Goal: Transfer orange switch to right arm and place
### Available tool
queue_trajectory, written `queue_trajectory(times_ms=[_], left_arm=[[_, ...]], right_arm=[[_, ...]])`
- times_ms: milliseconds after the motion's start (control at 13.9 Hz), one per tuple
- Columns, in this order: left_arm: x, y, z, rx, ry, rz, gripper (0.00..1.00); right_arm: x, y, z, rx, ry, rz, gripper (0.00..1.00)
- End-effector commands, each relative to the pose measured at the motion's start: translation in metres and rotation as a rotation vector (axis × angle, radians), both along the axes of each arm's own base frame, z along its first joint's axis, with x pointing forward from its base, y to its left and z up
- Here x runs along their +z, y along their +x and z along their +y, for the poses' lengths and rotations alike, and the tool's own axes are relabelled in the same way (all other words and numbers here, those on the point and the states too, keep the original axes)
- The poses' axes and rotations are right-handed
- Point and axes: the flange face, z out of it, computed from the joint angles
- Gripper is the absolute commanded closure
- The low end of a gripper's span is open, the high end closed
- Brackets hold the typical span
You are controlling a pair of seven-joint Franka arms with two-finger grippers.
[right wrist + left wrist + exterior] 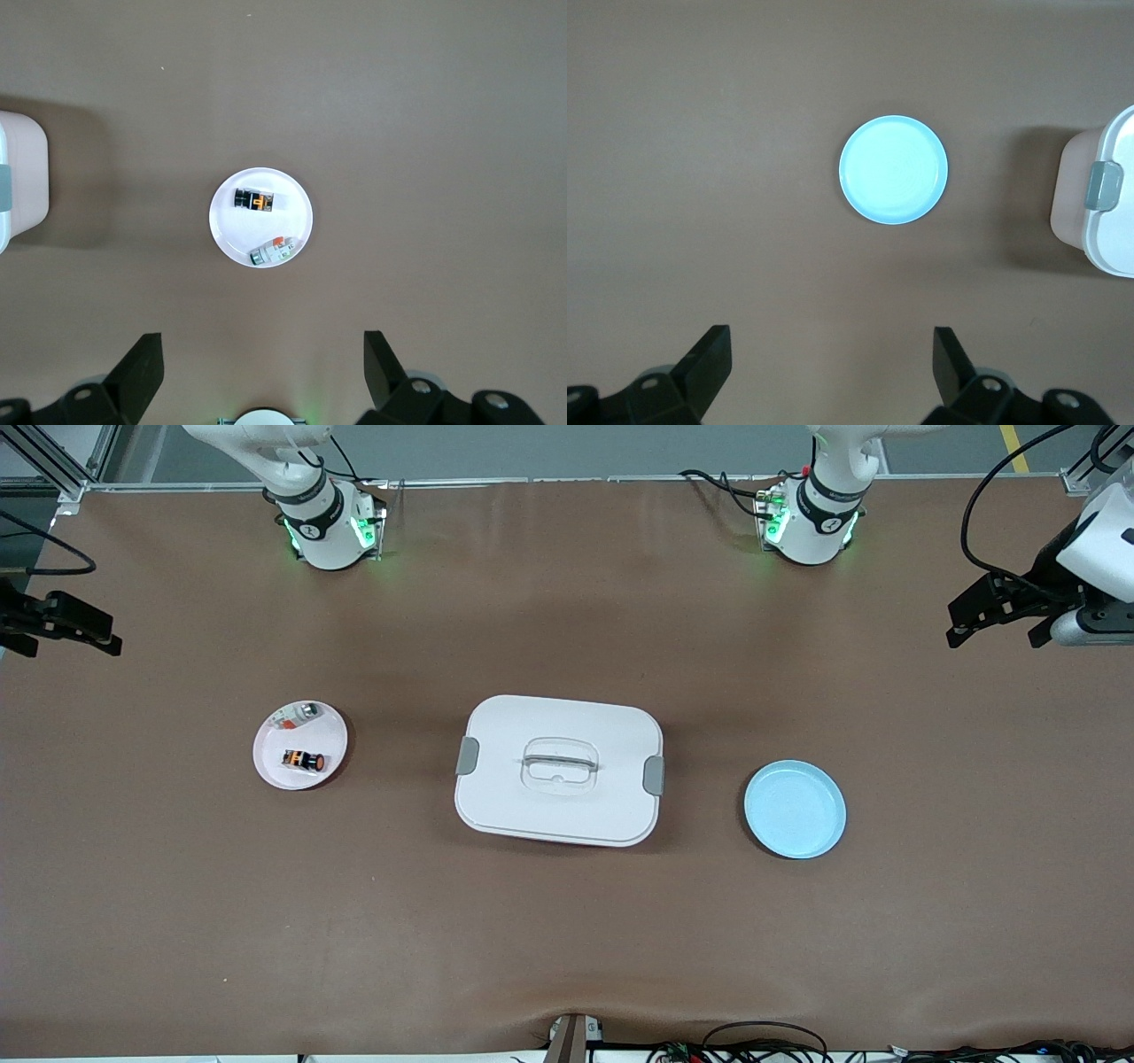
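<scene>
The orange switch point(303, 761) point(254, 201) lies on its side on a small white plate point(330, 735) point(288, 205) toward the right arm's end of the table. Beside it on the plate lies a small white piece with orange and green bits point(297, 713) point(272, 251). My right gripper point(66, 642) point(263, 359) hangs high over that end of the table, open and holding nothing. My left gripper point(994, 638) point(833, 354) hangs high over the left arm's end, also open and holding nothing. Both are well apart from the switch.
A white lidded box point(559, 771) point(1107, 204) point(18, 186) with grey side clips and a clear handle stands mid-table. A light blue plate point(795, 809) point(893, 169) with nothing on it lies toward the left arm's end. Cables run along the table's front edge point(762, 1045).
</scene>
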Motion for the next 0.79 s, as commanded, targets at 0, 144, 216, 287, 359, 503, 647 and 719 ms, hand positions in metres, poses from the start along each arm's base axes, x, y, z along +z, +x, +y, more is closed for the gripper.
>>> queue_trajectory(times_ms=[0, 144, 216, 287, 359, 503, 647, 719], left_arm=[[0.0056, -0.0055, 0.0007, 0.002, -0.004, 0.001, 0.0], [0.0056, -0.0055, 0.0007, 0.005, -0.004, 0.001, 0.0], [0.0056, -0.0055, 0.0007, 0.006, -0.004, 0.001, 0.0], [0.0064, -0.006, 0.0007, 0.006, -0.004, 0.0, 0.0], [0.0056, -0.0055, 0.0007, 0.005, -0.004, 0.001, 0.0], [0.0049, -0.0055, 0.0007, 0.007, -0.004, 0.003, 0.0], [0.0048, -0.0057, 0.0007, 0.005, -0.003, 0.004, 0.0], [0.0049, -0.0055, 0.0007, 0.005, -0.004, 0.003, 0.0]], right_arm=[[-0.0012, -0.0146, 0.0032, -0.014, 0.002, -0.008, 0.0], [0.0, -0.0169, 0.0024, -0.018, 0.002, 0.006, 0.0], [0.0015, -0.0167, 0.0028, -0.018, 0.013, 0.001, 0.0], [0.0028, -0.0169, 0.0034, -0.021, 0.045, -0.001, 0.0], [0.0026, -0.0172, 0.0028, -0.025, 0.06, 0.002, 0.0], [0.0017, -0.0187, 0.0029, -0.025, 0.061, 0.014, 0.0], [0.0023, -0.0189, -0.0017, -0.034, 0.07, 0.013, 0.0], [0.0014, -0.0193, -0.0029, -0.037, 0.073, 0.018, 0.0]])
